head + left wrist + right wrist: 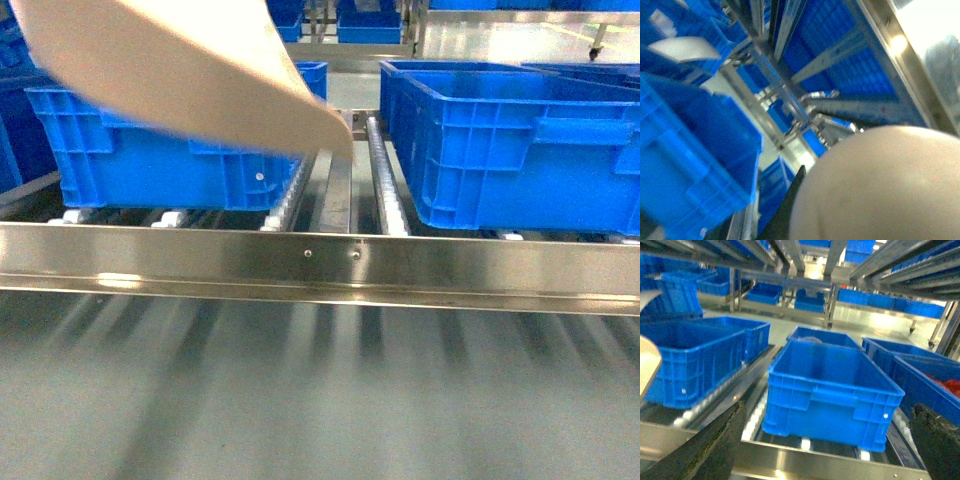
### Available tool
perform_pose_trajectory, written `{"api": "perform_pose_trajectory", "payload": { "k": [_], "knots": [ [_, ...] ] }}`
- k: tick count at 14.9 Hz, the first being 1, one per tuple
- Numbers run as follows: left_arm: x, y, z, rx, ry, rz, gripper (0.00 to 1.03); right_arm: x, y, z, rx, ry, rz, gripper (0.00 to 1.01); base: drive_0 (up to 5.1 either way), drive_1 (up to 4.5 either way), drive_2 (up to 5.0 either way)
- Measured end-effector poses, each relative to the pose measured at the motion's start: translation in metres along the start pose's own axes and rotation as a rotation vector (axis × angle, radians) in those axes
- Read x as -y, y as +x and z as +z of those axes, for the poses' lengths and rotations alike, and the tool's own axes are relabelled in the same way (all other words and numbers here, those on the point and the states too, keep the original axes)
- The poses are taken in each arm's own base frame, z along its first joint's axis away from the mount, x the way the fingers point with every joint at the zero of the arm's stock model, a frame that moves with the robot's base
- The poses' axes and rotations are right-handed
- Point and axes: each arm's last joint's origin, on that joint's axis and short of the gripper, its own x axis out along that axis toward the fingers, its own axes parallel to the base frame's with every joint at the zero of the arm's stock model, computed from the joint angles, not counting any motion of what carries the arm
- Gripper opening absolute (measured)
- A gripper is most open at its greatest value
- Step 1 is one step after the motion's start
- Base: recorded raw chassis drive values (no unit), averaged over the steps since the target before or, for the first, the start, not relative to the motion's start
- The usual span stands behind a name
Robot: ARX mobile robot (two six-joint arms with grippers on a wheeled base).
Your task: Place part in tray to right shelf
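Cream-beige tray (200,70) fills upper left of head view, blurred, its curved edge dipping toward frame centre over the rack's roller tracks (385,175), in front of the left blue crate (150,150). Right shelf (320,265) w/ shiny steel front rail runs across mid-frame; a bigger blue crate (520,150) sits at right. Can't tell from any view where the part is. Left wrist view: tray's pale rounded surface (880,185) takes up lower right, v. close to lens; dark left gripper finger seen just beside it. Right wrist view: right gripper (830,450) spread wide, dark fingers (715,445) at lower left & lower right, nothing between them, centre crate (830,390) just beyond the rail.
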Motion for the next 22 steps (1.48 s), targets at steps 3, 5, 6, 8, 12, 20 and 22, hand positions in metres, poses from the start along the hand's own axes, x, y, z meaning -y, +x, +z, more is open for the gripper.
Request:
{"api": "perform_pose_trajectory", "payload": {
  "k": [3,5,6,8,12,20,22],
  "knots": [
    [-0.035,-0.038,-0.009,-0.149,0.166,0.121,0.12,0.007,-0.008,-0.009,-0.110,0.045,0.005,0.80,0.0,0.00,0.0],
    [-0.043,-0.038,-0.006,-0.222,0.280,0.143,0.12,0.012,-0.012,-0.014,-0.110,0.073,-0.007,0.73,0.0,0.00,0.0],
    [-0.047,-0.040,-0.004,-0.260,0.338,0.151,0.12,0.013,-0.013,-0.016,-0.111,0.080,-0.010,0.71,0.0,0.00,0.0],
    [-0.052,-0.045,-0.002,-0.303,0.450,0.148,0.12,0.015,-0.016,-0.021,-0.115,0.093,-0.018,0.65,0.0,0.00,0.0],
    [-0.057,-0.065,0.005,-0.381,0.698,0.037,0.12,0.021,-0.024,-0.037,-0.133,0.111,-0.017,0.47,0.0,0.00,0.0],
    [-0.090,-0.111,0.026,-0.400,0.959,-0.028,0.12,0.042,-0.052,-0.073,-0.125,0.129,-0.005,0.02,0.0,0.00,0.0],
    [-0.096,-0.120,0.029,-0.395,0.965,-0.007,0.12,0.044,-0.057,-0.079,-0.128,0.131,-0.017,0.02,0.0,0.00,0.0]
  ]
}}
